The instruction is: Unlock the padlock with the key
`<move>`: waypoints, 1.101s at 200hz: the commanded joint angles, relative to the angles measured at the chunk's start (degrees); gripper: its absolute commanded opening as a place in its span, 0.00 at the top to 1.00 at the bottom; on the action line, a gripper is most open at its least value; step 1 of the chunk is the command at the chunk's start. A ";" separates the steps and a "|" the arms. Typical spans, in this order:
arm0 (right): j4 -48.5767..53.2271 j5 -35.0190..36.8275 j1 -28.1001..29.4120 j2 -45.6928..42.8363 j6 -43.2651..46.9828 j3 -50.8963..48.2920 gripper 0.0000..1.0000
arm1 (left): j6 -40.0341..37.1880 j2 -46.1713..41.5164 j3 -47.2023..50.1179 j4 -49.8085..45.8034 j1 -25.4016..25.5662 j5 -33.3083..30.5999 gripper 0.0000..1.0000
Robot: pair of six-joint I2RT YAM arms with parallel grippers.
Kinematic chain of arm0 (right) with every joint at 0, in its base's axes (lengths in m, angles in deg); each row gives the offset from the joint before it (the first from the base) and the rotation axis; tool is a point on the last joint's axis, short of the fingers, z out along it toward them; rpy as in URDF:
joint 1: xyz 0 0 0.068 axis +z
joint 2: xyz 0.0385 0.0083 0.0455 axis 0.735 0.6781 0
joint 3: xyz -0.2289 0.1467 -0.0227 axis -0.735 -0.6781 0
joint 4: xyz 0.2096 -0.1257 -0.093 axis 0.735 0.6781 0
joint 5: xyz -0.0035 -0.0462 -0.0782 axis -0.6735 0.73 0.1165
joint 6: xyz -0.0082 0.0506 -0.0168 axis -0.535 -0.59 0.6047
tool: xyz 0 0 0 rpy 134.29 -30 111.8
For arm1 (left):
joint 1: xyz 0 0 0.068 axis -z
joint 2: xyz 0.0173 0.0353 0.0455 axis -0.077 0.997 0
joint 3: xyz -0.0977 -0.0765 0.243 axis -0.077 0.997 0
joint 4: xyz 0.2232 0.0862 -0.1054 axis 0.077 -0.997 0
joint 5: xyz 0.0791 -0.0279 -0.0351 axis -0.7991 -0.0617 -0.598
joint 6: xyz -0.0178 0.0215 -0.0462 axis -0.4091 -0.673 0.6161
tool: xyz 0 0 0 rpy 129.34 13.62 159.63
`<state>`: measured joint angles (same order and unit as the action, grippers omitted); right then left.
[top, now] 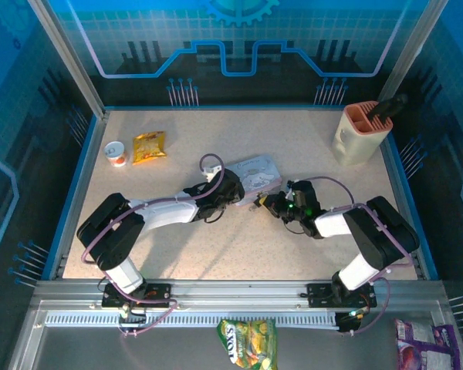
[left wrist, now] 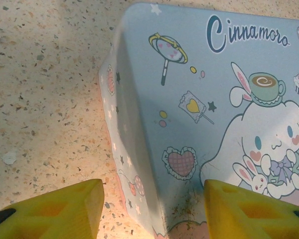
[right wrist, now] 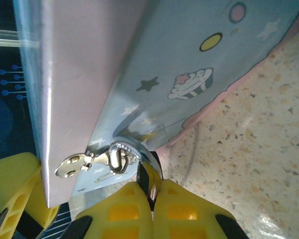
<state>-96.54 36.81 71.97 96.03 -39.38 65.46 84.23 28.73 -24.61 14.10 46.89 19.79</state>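
Left gripper (left wrist: 154,199): yellow fingers spread apart, straddling a corner of the pale-blue rectangular cartoon-print tin box (left wrist: 189,99), grasping nothing. Right gripper (right wrist: 152,201): fingers clenched on the dark body of the tiny padlock (right wrist: 148,180). Its thin silvery shackle (right wrist: 132,146) is threaded through the tin's shiny metal hasp (right wrist: 74,165). Tin sits mid-table on the speckled beige tabletop (top: 239,247).
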 commanded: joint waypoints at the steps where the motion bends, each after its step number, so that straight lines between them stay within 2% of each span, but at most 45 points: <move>1: 12.23 1.79 -0.93 -2.50 4.93 3.38 1.00 | -0.10 2.59 0.30 -9.44 -0.86 -3.18 0.45; 43: 21.52 6.44 -1.35 -3.95 7.98 5.67 1.00 | -0.02 3.06 0.00 -9.13 -0.98 -4.45 0.45; 73: 10.61 2.60 -1.69 -2.01 2.62 4.50 1.00 | 0.99 2.85 1.08 -7.58 -0.62 -4.40 0.47; 91: 10.06 1.14 -0.71 -1.22 2.72 6.71 1.00 | 1.19 3.53 1.23 -7.02 -0.71 -3.96 0.46; 140: 19.35 3.45 -0.32 -7.50 10.08 6.48 1.00 | -2.88 8.96 -4.19 -5.02 -3.61 -0.72 0.46; 179: 27.72 0.89 -0.32 -13.99 17.04 5.28 1.00 | -8.43 13.43 -12.24 -5.76 -6.41 3.32 0.45; 207: 33.38 -2.05 0.66 -17.78 22.17 5.28 1.00 | -11.52 9.98 -14.31 -6.85 -7.80 3.06 0.43; 220: 36.74 -1.97 1.97 -20.11 24.42 5.59 1.00 | -14.63 7.43 -15.07 -7.38 -8.04 5.88 0.43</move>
<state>-67.99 37.45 71.82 79.70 -21.61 71.18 76.36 39.46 -38.20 12.73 39.81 22.09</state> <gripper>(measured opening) 0.047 0.572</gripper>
